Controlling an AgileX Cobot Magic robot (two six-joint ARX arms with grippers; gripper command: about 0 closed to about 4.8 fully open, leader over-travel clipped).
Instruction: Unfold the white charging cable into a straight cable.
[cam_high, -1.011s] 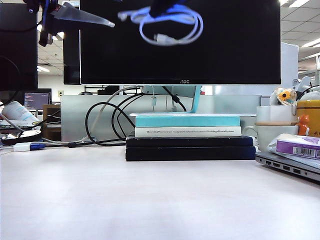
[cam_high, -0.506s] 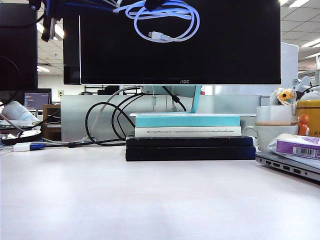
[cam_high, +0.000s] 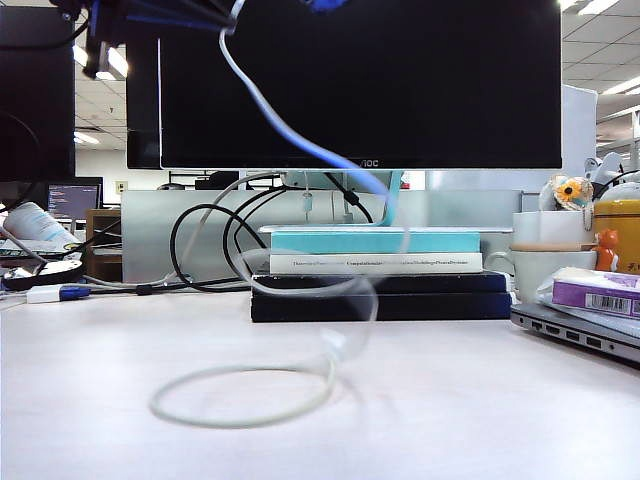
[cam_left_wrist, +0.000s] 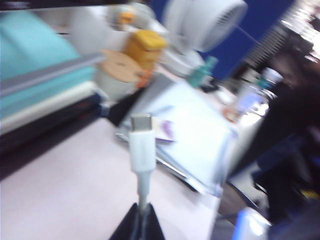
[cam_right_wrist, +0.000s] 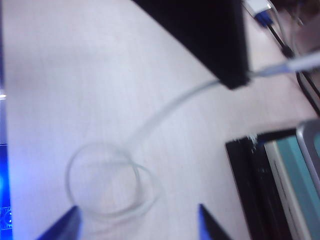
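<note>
The white charging cable (cam_high: 268, 118) hangs from the top left of the exterior view and runs down to the table, where the rest of it lies in blurred loose loops (cam_high: 240, 405). High at the top left, my left gripper (cam_high: 222, 12) is shut on the cord just behind its white-and-silver plug (cam_left_wrist: 142, 145); the plug sticks out past the gripper's (cam_left_wrist: 140, 222) closed tips. My right gripper (cam_right_wrist: 137, 220) is open and empty, high above the cable loops (cam_right_wrist: 107, 182). It shows only as a blue blur (cam_high: 325, 4) at the top edge of the exterior view.
A black monitor (cam_high: 400, 90) stands at the back behind a stack of books (cam_high: 375, 275). A laptop (cam_high: 575, 330), a mug (cam_high: 540, 265) and clutter sit at the right. Black cables (cam_high: 205, 250) and a white block with a blue tip (cam_high: 55, 293) lie at the left.
The right gripper has opened and let go of the coiled cable. The coil has dropped from high up to the table, unrolling; the left gripper keeps one end aloft.
</note>
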